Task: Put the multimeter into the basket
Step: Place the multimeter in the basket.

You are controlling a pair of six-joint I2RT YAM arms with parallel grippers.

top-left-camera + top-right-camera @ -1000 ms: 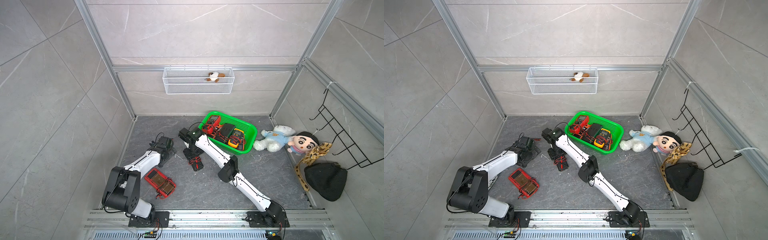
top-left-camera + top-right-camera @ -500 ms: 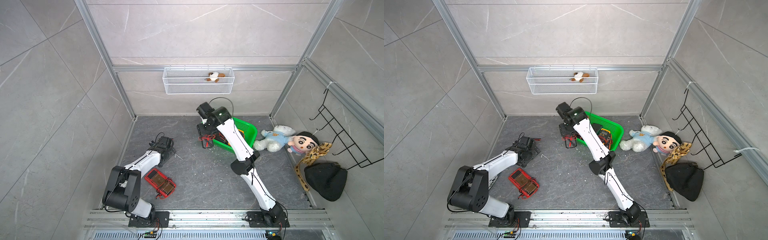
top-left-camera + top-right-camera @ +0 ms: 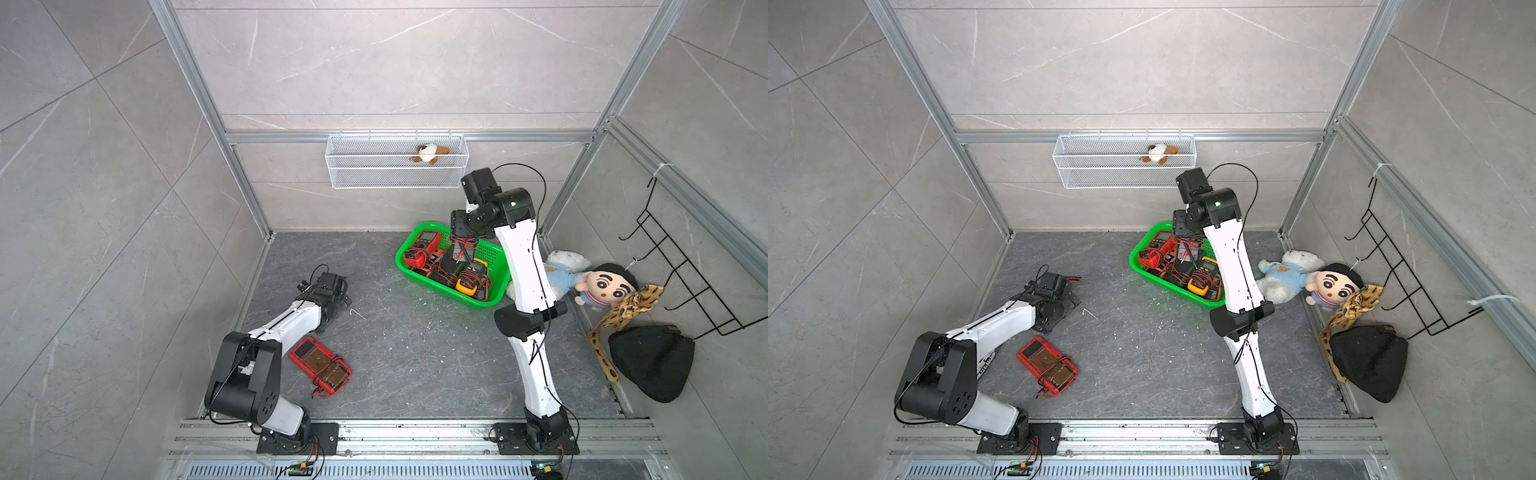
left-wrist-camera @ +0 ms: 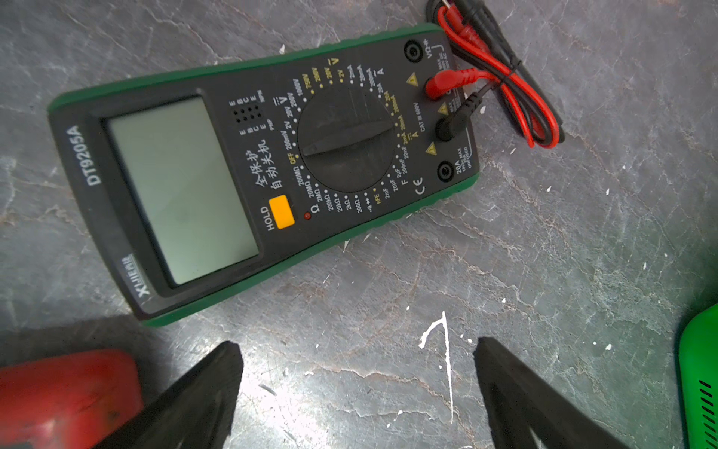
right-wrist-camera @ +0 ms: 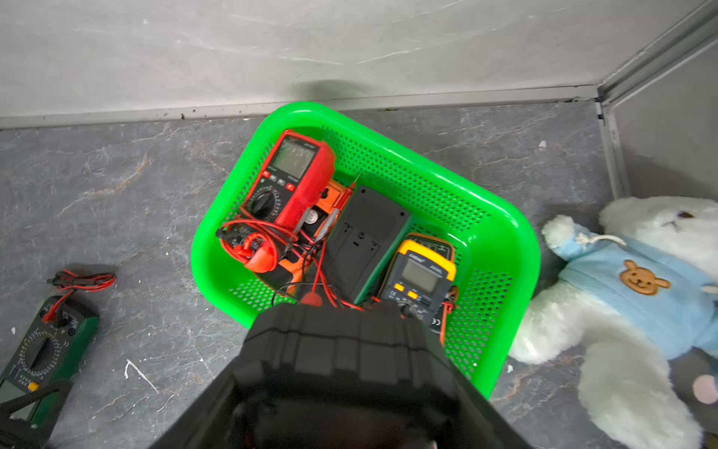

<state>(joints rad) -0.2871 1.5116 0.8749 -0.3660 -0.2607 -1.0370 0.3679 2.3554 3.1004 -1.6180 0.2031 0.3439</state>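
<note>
The green basket (image 3: 486,305) (image 3: 1200,301) (image 5: 505,241) sits at the back right of the floor. In it lie a red multimeter (image 5: 291,179), a yellow one (image 5: 423,272) and a black one lying face down (image 5: 361,241), with tangled leads. My right gripper (image 3: 463,232) (image 3: 1183,228) hangs above the basket, shut on a black ribbed multimeter (image 5: 342,350). My left gripper (image 4: 357,369) (image 3: 334,307) stands open low over bare floor, beside a green-edged black multimeter (image 4: 252,175) (image 5: 42,350). A red multimeter (image 3: 320,365) (image 3: 1047,365) lies face down near the left arm.
A white plush bear (image 3: 565,266) (image 5: 641,295) and a doll (image 3: 602,286) lie right of the basket. A black bag (image 3: 652,361) and a wire rack (image 3: 685,282) are on the right. A white wire-mesh basket (image 3: 395,166) hangs on the back wall.
My right arm lifted the black multimeter from the middle of the floor and swung it back and right, over the green basket. The left arm has stayed still.
</note>
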